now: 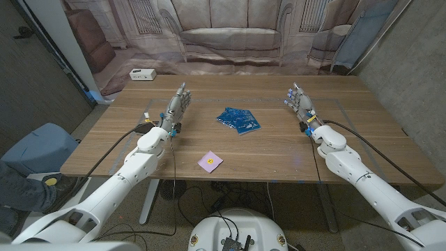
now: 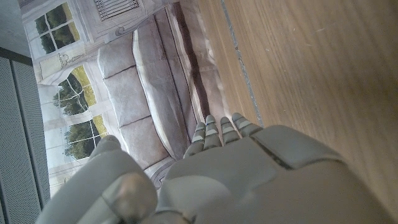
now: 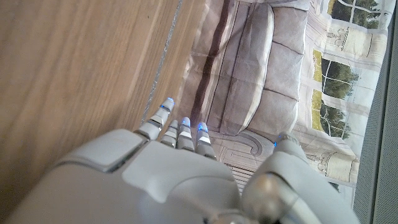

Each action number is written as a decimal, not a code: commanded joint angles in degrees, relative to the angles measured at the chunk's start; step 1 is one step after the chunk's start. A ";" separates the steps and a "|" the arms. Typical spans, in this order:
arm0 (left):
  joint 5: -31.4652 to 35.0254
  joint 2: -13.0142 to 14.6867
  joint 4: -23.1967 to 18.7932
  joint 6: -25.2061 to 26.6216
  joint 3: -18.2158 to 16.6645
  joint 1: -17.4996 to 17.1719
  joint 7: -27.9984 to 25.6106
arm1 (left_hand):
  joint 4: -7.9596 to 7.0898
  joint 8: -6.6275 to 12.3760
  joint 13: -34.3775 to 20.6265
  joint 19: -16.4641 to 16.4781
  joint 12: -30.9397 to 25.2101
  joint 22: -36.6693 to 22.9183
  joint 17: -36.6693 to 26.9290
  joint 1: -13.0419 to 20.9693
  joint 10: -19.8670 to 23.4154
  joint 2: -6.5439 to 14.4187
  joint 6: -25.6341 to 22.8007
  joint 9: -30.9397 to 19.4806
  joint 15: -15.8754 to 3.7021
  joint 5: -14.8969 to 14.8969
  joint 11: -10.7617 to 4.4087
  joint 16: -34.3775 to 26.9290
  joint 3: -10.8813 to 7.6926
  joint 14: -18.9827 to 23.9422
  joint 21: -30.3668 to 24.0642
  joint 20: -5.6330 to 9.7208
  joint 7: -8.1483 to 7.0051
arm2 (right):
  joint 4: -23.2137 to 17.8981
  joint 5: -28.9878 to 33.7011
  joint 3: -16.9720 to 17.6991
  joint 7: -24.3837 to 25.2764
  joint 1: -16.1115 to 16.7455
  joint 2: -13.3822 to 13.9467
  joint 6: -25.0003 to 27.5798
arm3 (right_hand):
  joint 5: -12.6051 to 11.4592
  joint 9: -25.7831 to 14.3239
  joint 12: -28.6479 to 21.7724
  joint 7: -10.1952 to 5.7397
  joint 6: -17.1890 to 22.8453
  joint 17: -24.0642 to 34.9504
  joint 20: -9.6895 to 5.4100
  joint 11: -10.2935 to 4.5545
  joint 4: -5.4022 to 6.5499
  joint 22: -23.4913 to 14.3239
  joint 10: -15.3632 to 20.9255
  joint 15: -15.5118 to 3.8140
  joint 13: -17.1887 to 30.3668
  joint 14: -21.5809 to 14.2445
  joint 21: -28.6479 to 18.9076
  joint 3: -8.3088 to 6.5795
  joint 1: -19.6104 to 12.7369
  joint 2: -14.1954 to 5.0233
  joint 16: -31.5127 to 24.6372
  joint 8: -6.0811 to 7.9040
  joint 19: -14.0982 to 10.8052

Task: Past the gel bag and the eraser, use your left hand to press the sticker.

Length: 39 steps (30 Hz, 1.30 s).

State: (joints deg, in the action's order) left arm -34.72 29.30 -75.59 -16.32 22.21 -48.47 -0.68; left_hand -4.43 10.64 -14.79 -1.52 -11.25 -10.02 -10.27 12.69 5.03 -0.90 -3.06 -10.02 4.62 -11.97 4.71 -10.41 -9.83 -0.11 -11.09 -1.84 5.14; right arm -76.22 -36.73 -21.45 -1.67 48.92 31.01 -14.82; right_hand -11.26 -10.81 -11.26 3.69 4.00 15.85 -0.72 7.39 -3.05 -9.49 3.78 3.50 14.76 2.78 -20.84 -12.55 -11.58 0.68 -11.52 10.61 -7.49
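A small pink sticker (image 1: 210, 162) with a yellow centre lies near the table's front edge, right of my left forearm. A blue gel bag (image 1: 240, 119) lies in the middle of the table. My left hand (image 1: 177, 107) stands on the left side of the table, fingers straight and together, holding nothing; it is well behind and left of the sticker. My right hand (image 1: 300, 102) stands likewise on the right side, empty. In the left wrist view the palm side of my left hand (image 2: 261, 174) has its fingers stretched towards the table's far edge. My right hand (image 3: 155, 174) looks the same in its wrist view.
A white power strip (image 1: 141, 74) lies at the table's far left corner. A backdrop printed with a sofa (image 1: 230, 35) hangs behind the table. A blue chair (image 1: 38, 150) stands at the left, with a person's leg and shoe (image 1: 35, 189) beside it.
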 commanded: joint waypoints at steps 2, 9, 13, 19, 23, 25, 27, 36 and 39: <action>4.53 0.07 -1.12 -2.61 1.11 -1.26 -3.03 | 0.17 0.38 0.15 -0.41 -0.55 -0.28 -0.06 0.49 0.82 0.12 -0.53 -0.13 0.26 -0.24 -0.39 -0.46 -0.46 0.44 -0.24 -0.32 0.32 | -3.04 0.66 0.06 0.74 2.04 2.36 1.82 | -0.24 -0.27 -0.45 0.35 0.18 0.18 0.08 0.38 -0.02 -0.13 0.03 0.41 0.00 -0.02 -0.21 -0.35 -0.61 -0.06 -0.19 0.28 -0.46; 5.07 0.07 0.12 -5.00 1.17 -1.57 -1.99 | 0.34 0.68 0.63 0.33 -1.07 -0.27 -0.05 0.60 2.14 0.17 -1.73 -0.11 0.05 -0.21 -0.73 -0.82 -0.37 1.67 -0.51 -0.23 0.08 | -4.04 1.09 0.29 1.19 2.93 2.76 1.08 | -0.21 -0.25 -0.47 0.29 0.23 0.06 0.15 0.41 -0.09 -0.13 0.10 0.44 -0.12 -0.04 -0.04 -0.31 -0.62 -0.09 -0.18 0.32 -0.50; 5.96 0.92 -1.69 -4.69 0.92 -2.49 -3.22 | 0.46 0.83 0.94 0.78 -1.30 -0.26 -0.03 0.65 2.85 0.15 -2.52 -0.11 -0.16 -0.18 -0.89 -0.99 -0.27 2.46 -0.63 -0.41 0.07 | -4.02 1.06 0.28 0.97 2.96 2.74 0.89 | -0.18 -0.23 -0.51 0.24 0.39 -0.03 0.19 0.43 -0.13 -0.14 0.19 0.39 -0.22 -0.15 0.06 -0.27 -0.62 -0.10 -0.22 0.40 -0.60; 7.63 2.16 -3.90 -4.73 0.60 -3.49 -4.66 | 0.58 0.99 1.24 1.56 -1.56 -0.25 -0.03 0.72 3.69 0.17 -3.43 -0.10 -0.22 -0.16 -0.80 -1.16 -0.20 3.33 -0.85 -0.51 -0.02 | -3.84 1.01 0.26 0.94 3.10 2.55 0.60 | -0.16 -0.21 -0.53 0.30 0.63 -0.12 0.19 0.40 -0.17 -0.15 0.26 0.39 -0.32 -0.14 0.21 -0.26 -0.62 -0.17 -0.21 0.51 -0.66; 8.33 2.84 -5.08 -4.88 0.39 -4.06 -5.02 | 0.67 1.17 1.49 1.89 -1.85 -0.25 -0.02 0.78 4.59 0.21 -4.37 -0.11 -0.43 -0.14 -1.12 -1.29 -0.15 4.12 -0.90 -0.65 0.02 | -3.80 -0.02 0.72 -0.24 3.49 2.35 -0.52 | -0.12 -0.19 -0.57 0.85 1.33 -0.27 0.18 0.47 -0.23 -0.15 0.41 0.43 -0.48 -0.25 0.43 -0.18 -0.58 -0.19 -0.24 0.78 -0.75; 8.63 3.10 -5.59 -4.96 0.31 -4.31 -5.17 | 0.70 1.19 1.57 2.10 -1.92 -0.25 -0.02 0.80 4.85 0.23 -4.59 -0.11 -0.49 -0.13 -1.11 -1.34 -0.13 4.39 -0.95 -0.60 0.01 | -4.17 0.13 0.86 -0.31 3.80 2.44 -1.21 | -0.10 -0.17 -0.62 1.28 1.63 -0.36 0.15 0.47 -0.28 -0.16 0.55 0.51 -0.57 -0.38 0.50 -0.13 -0.58 -0.18 -0.28 0.88 -0.91; 8.92 3.37 -6.33 -5.06 0.17 -4.73 -5.45 | 0.74 1.23 1.66 2.41 -1.94 -0.25 -0.02 0.82 4.98 0.24 -4.90 -0.11 -0.56 -0.13 -1.39 -1.38 -0.11 4.70 -1.03 -0.47 0.07 | -4.45 0.45 1.05 -0.39 4.19 2.50 -2.42 | -0.10 -0.16 -0.58 1.39 1.66 -0.41 0.09 0.44 -0.31 -0.16 0.47 0.44 -0.62 -0.42 0.52 -0.13 -0.60 -0.19 -0.28 0.88 -1.03; 9.82 2.89 -7.05 -5.70 0.02 -5.00 -6.52 | 1.11 1.60 2.46 6.18 -2.86 -0.21 0.00 1.00 8.47 0.26 -8.10 -0.13 -1.41 -0.04 -2.09 -1.90 0.18 8.33 -1.91 0.05 -0.61 | -4.34 0.67 1.49 -1.86 4.53 3.05 -4.62 | -0.05 -0.06 -0.72 2.15 1.83 -0.97 -0.21 -0.08 -0.73 -0.16 1.25 0.49 -1.21 -1.80 0.56 -0.04 -0.90 -0.19 -0.64 0.84 -2.83; 10.95 3.66 -8.61 -5.71 -0.15 -5.68 -7.22 | 1.17 1.68 2.55 6.44 -2.88 -0.21 0.00 1.04 8.73 0.24 -8.70 -0.13 -1.40 -0.03 -2.11 -1.84 0.23 8.57 -1.90 -0.01 -0.39 | -3.89 0.13 1.87 -2.25 4.64 2.61 -5.73 | -0.02 -0.02 -0.57 2.36 1.97 -1.10 -0.23 0.21 -0.73 -0.17 1.06 0.64 -1.43 -1.42 1.04 0.07 -0.76 -0.22 -0.46 0.83 -2.23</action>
State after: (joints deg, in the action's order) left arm -25.94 32.07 -81.15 -21.56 22.50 -52.74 -6.16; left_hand -3.64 11.93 -12.24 4.20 -13.65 -10.00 -10.12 12.99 13.05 -0.59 -11.09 -10.01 3.17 -11.97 2.67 -11.90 -9.52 7.69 -12.59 -1.65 4.71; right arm -80.44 -36.25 -20.35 -2.22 53.00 33.72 -16.78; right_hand -11.26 -10.73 -11.60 5.57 5.88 14.69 -0.92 7.17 -3.52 -9.47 4.62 3.78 13.33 1.42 -20.11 -12.55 -12.26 0.26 -11.97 11.04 -9.74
